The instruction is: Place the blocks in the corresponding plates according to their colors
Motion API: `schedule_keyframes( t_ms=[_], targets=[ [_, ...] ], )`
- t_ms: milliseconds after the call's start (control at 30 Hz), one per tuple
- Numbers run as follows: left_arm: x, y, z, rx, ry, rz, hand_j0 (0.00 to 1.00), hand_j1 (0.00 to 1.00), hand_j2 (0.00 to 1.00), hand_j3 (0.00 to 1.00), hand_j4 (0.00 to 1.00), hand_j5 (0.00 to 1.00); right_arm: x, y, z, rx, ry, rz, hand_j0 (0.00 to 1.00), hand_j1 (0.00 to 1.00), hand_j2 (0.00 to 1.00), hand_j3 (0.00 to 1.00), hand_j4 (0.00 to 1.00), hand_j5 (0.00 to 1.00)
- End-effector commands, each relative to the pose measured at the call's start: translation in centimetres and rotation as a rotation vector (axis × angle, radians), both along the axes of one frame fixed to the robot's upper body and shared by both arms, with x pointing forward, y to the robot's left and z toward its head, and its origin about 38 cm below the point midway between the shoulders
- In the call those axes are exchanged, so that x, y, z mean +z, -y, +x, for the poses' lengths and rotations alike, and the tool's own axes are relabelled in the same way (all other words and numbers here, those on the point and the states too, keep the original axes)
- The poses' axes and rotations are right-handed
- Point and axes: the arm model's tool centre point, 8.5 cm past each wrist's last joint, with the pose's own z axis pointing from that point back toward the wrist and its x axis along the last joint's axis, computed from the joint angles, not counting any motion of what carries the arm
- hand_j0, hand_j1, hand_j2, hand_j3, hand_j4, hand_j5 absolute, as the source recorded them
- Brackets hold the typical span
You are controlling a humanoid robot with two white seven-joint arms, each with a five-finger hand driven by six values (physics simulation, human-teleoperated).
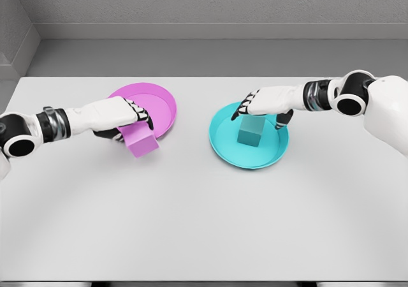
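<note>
We see a broad, flat white table top (pixel 204 236) filling most of the view. Beyond its far edge lies a grey floor (pixel 223 57), and behind that a textured grey wall (pixel 210 0) with a pale baseboard (pixel 223 30).

You see the left robot hand (pixel 121 118) closed around the pink block (pixel 141 140), which sits at the near rim of the pink plate (pixel 162 105), partly over the white surface (pixel 204 223). The right robot hand (pixel 264 105) hangs over the teal plate (pixel 223 143), fingers loosely spread above the teal block (pixel 250 132) standing inside it.
</note>
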Motion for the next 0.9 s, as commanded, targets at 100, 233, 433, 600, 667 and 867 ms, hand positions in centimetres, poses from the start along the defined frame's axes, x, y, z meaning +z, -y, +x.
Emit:
schedule_keyframes(
  t_ms=[100, 233, 433, 600, 667, 867],
  targets=[
    [0.1, -0.5, 1.2, 0.04, -0.004, -0.009, 0.56, 0.56, 0.56, 0.56, 0.56, 0.56, 3.0, 5.0, 0.7, -0.107, 0.058, 0.037, 1.0, 1.0, 1.0, 1.0, 1.0, 1.0],
    [0.2, -1.0, 2.0, 0.068, -0.004, -0.01, 0.56, 0.56, 0.56, 0.56, 0.56, 0.56, 5.5, 9.2, 0.9, -0.197, 0.108, 0.076, 1.0, 1.0, 1.0, 1.0, 1.0, 1.0],
    [0.9, -1.2, 2.8, 0.09, 0.011, -0.025, 0.56, 0.56, 0.56, 0.56, 0.56, 0.56, 7.4, 13.0, -1.6, -0.248, 0.242, 0.24, 1.0, 1.0, 1.0, 1.0, 1.0, 1.0],
    [1.5, -1.3, 4.1, 0.121, 0.019, -0.043, 0.56, 0.56, 0.56, 0.56, 0.56, 0.56, 9.1, 16.2, -2.2, -0.316, 0.352, 0.345, 1.0, 1.0, 1.0, 1.0, 1.0, 1.0],
    [1.8, -0.6, 4.6, 0.118, 0.024, -0.056, 0.56, 0.56, 0.56, 0.56, 0.56, 0.56, 7.5, 16.3, -2.8, -0.326, 0.353, 0.384, 1.0, 1.0, 1.0, 1.0, 1.0, 1.0],
    [1.9, 0.2, 5.3, 0.124, 0.022, -0.07, 0.56, 0.56, 0.56, 0.56, 0.56, 0.56, 5.5, 19.5, -6.0, -0.438, 0.385, 0.51, 1.0, 1.0, 1.0, 1.0, 1.0, 1.0]
  ],
)
